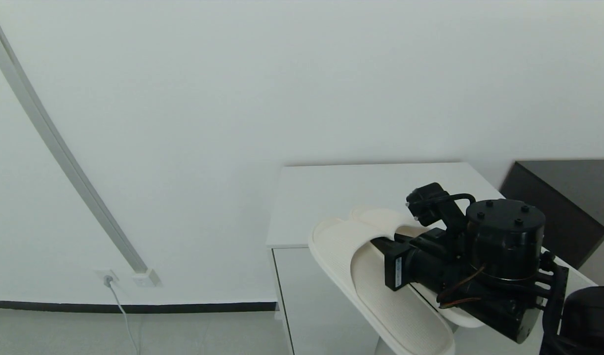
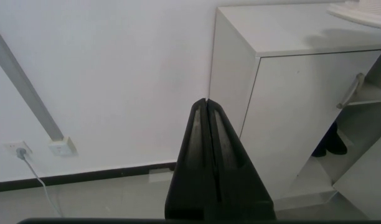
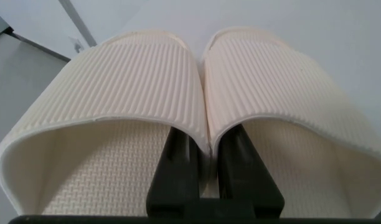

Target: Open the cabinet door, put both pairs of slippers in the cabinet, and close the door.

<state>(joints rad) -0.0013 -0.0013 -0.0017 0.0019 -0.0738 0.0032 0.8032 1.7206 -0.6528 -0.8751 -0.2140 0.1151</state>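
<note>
Right wrist view, cream ribbed slippers [image 3: 153,81], side by side

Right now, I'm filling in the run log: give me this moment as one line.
right pincer: shut on slippers | left pincer: shut, empty | door: open | slippers not yet in cabinet

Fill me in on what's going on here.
The robot is partway through putting slippers away. Its right gripper is clamped on a pair of cream ribbed slippers, pinching their inner sides together and holding them over the front edge of the white cabinet. The left gripper is shut and empty, off to the cabinet's side. The cabinet is open, with an inner shelf showing and something dark lower down.
</note>
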